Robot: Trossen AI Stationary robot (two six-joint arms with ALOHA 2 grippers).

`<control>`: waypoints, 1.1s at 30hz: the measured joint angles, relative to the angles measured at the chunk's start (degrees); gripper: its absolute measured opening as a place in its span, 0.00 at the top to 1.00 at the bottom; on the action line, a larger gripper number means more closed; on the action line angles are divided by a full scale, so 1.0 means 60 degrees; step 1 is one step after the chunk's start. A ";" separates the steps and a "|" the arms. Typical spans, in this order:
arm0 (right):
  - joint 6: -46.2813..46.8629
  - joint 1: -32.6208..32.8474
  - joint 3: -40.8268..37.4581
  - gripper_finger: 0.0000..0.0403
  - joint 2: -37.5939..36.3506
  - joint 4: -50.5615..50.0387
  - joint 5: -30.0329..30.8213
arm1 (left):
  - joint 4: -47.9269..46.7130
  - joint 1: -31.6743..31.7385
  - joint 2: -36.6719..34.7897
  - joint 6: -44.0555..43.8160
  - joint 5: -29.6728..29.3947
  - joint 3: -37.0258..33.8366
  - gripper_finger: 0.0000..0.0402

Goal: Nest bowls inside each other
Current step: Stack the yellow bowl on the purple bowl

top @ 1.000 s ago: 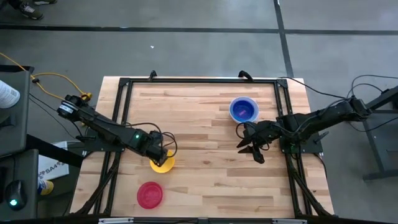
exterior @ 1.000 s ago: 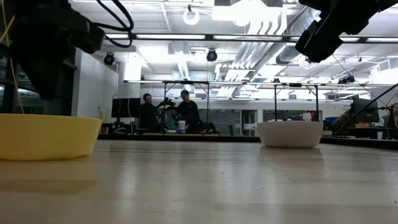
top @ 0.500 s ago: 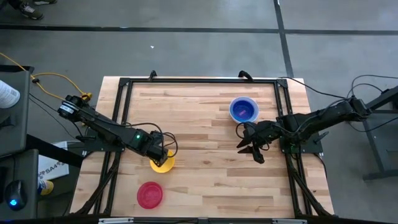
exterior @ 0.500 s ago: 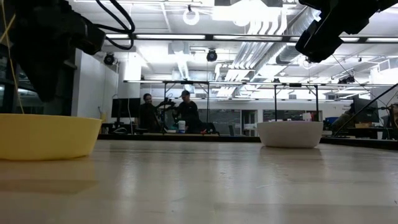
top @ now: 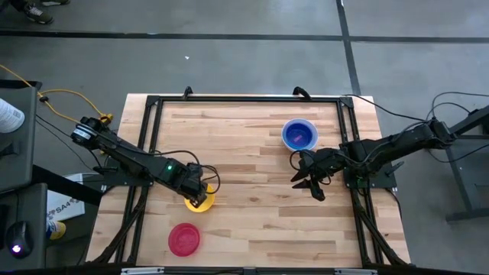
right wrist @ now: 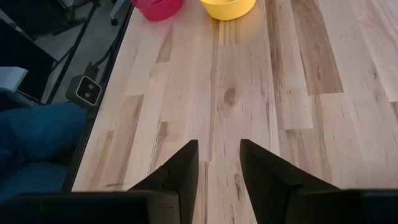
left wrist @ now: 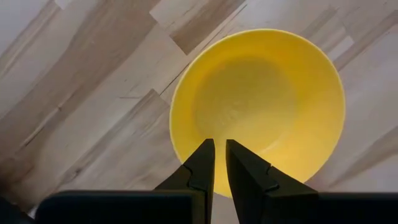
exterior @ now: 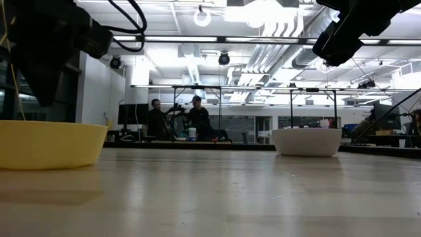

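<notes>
A yellow bowl [top: 202, 202] [left wrist: 258, 109] [exterior: 49, 143] stands upright on the wooden table near the left side. My left gripper [top: 195, 192] [left wrist: 219, 149] hangs just over its hollow, pointing down, with only a narrow gap between the fingers and nothing in them. A red bowl [top: 183, 239] [right wrist: 158, 7] stands nearer the front edge. A blue bowl [top: 299, 135] sits inside a white bowl [exterior: 307, 141] at the far right. My right gripper [top: 308, 182] [right wrist: 217, 155] hovers open over bare table in front of that pair.
A black frame [top: 244, 99] runs around the tabletop. Bare wood [top: 252, 198] lies between the two grippers. A person's leg in blue trousers [right wrist: 31, 137] shows beside the table's edge in the right wrist view. Two people [exterior: 177, 118] stand far off in the room.
</notes>
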 joint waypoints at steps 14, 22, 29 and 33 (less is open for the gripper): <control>0.0004 -0.0004 0.0000 0.72 0.0000 0.0003 -0.0247 | -0.0029 0.0000 0.0000 0.0348 -0.0091 0.0000 0.89; 0.0215 -0.0004 0.0000 0.72 0.0000 0.0000 -0.0351 | -0.0159 -0.0073 0.0000 0.0437 -0.0199 0.0000 0.85; 0.0219 -0.0004 0.0000 0.72 0.0000 0.0003 -0.0437 | -0.0373 -0.0520 -0.0001 -0.0078 -0.0413 0.0000 0.69; 0.0219 -0.0001 0.0000 0.72 0.0000 0.0001 -0.0437 | -0.0364 -0.0773 0.0000 -0.0178 -0.0523 0.0000 0.67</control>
